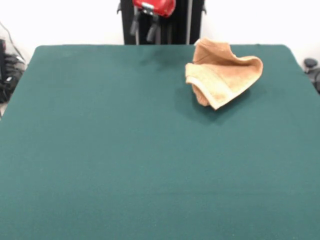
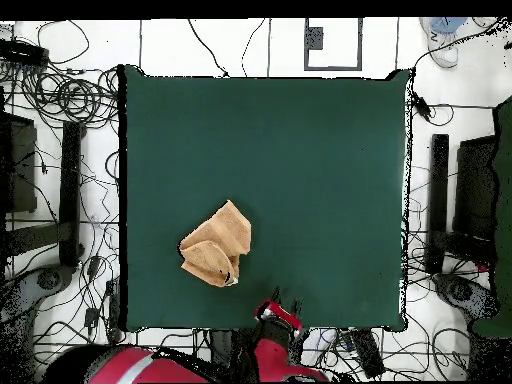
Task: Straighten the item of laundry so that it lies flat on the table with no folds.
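Tan towel point(image 1: 221, 72) point(image 2: 216, 245) crumpled, folded over itself, near one table point(image 1: 125, 160) point(image 2: 320, 150) edge, toward a corner. Gripper point(image 1: 145, 27) point(image 2: 273, 306) raised clear above that same edge, holding nothing; fingers parted.

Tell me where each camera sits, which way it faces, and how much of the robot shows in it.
Front view: sits across the table, facing the robot; shows the crumpled towel at the far right and the end effector, fingers apart, at the top edge.
Overhead view: hangs above, looking straight down; shows the whole table, the red arm at the bottom edge, and floor cables.
Shared: table, towel, end effector.
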Available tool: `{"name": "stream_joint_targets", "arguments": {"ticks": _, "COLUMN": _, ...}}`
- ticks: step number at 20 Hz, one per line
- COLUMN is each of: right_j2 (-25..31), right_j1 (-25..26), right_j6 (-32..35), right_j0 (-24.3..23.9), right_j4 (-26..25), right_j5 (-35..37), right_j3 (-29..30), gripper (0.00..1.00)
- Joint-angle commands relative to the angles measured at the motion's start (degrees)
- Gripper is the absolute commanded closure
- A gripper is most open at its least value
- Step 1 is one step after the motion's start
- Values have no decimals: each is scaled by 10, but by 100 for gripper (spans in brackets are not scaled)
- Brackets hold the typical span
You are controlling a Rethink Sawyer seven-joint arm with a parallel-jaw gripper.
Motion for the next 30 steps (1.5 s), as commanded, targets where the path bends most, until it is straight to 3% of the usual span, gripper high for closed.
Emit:
{"name": "stream_joint_targets", "arguments": {"ticks": 1, "right_j2": 171, "right_j1": 3, "right_j6": 103, "right_j0": -47, "right_j4": -71, "right_j5": -31, "right_j3": -87, "gripper": 0}}
{"name": "stream_joint_targets", "arguments": {"ticks": 4, "right_j2": 216, "right_j1": -5, "right_j6": 117, "right_j0": -82, "right_j4": -102, "right_j5": -3, "right_j3": -80, "gripper": 0}}
{"name": "stream_joint_targets", "arguments": {"ticks": 17, "right_j2": 302, "right_j1": -17, "right_j6": 91, "right_j0": -167, "right_j4": -157, "right_j5": 56, "right_j3": -67, "gripper": 0}}
{"name": "stream_joint_targets", "arguments": {"ticks": 26, "right_j2": 429, "right_j1": -34, "right_j6": 103, "right_j0": -293, "right_j4": -241, "right_j5": 176, "right_j3": -55, "gripper": 0}}
{"name": "stream_joint_targets", "arguments": {"ticks": 30, "right_j2": 464, "right_j1": -32, "right_j6": 92, "right_j0": -334, "right_j4": -250, "right_j5": 203, "right_j3": -48, "gripper": 0}}
